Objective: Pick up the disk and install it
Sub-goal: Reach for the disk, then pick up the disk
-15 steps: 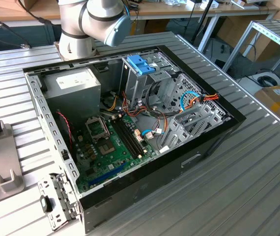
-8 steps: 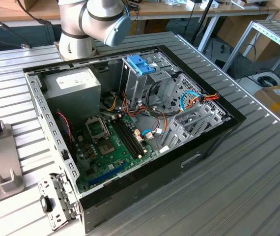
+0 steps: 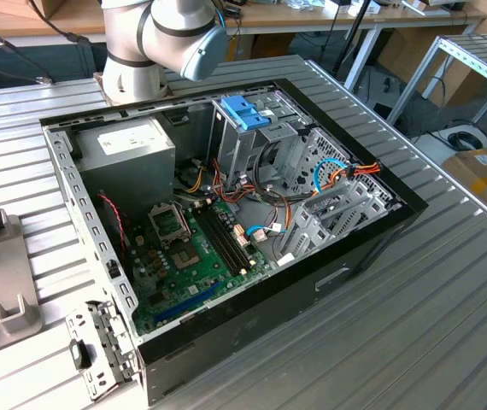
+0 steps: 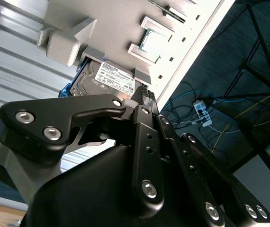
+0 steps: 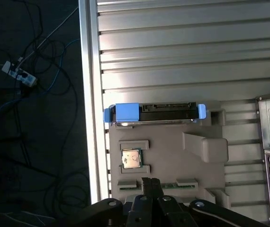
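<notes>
The disk point(image 5: 154, 112) stands on its edge in a slot of a grey holder plate point(image 5: 173, 156); its light-blue carrier frame shows at both ends. In the second wrist view the disk point(image 4: 104, 80) shows its white label and dark metal face behind the holder's grey blocks. My gripper point(image 5: 147, 182) hangs some way off the disk, over the holder's other end, with its black fingers shut together on nothing. In the second wrist view the gripper point(image 4: 142, 93) points toward the disk's label.
An open computer case point(image 3: 380, 235) lies on the ribbed metal table, with a drive cage point(image 3: 265, 141), a blue latch piece point(image 3: 245, 111), a grey power-supply box point(image 3: 128, 149) and loose cables. A processor chip point(image 5: 131, 159) sits on the holder. The table edge point(image 5: 91, 94) drops to cables on the floor.
</notes>
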Robot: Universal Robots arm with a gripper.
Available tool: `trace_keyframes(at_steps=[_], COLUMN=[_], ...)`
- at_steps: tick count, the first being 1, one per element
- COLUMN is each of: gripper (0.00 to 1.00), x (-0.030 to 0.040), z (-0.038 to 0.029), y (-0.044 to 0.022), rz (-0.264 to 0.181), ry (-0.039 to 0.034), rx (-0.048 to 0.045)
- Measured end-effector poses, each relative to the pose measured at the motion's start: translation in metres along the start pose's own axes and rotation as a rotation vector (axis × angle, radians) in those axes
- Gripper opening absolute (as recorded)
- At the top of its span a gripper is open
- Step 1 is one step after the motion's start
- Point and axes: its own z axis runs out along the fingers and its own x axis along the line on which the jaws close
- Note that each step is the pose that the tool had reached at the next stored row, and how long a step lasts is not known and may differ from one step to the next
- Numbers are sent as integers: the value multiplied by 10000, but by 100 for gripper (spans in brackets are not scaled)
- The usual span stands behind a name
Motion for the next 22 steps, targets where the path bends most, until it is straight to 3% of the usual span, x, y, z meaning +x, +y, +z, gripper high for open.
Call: trace_keyframes(at_steps=[10, 22], gripper=[10, 10], x=[-1, -1], z=[0, 0], y=[0, 0], rz=[-249, -1266], ry=[9, 50], rx=[7, 30])
